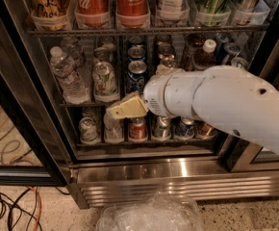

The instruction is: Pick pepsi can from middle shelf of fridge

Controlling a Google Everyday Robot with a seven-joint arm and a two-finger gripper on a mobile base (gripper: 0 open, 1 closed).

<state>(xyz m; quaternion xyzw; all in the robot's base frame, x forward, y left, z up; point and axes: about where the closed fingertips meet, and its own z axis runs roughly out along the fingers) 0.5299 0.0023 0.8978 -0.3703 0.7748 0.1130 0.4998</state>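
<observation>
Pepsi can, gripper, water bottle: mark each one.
pepsi can (136,80), camera view, blue side wall.
gripper (113,111), camera view, cream tip, below-left of the pepsi can.
water bottle (65,78), camera view, clear body.

The thick white arm (226,105) comes in from the right edge of the view and rises slightly toward the left. Its round wrist (161,97) ends in the tan gripper (125,108), which points left and a little downward, just left of the view's centre.
</observation>
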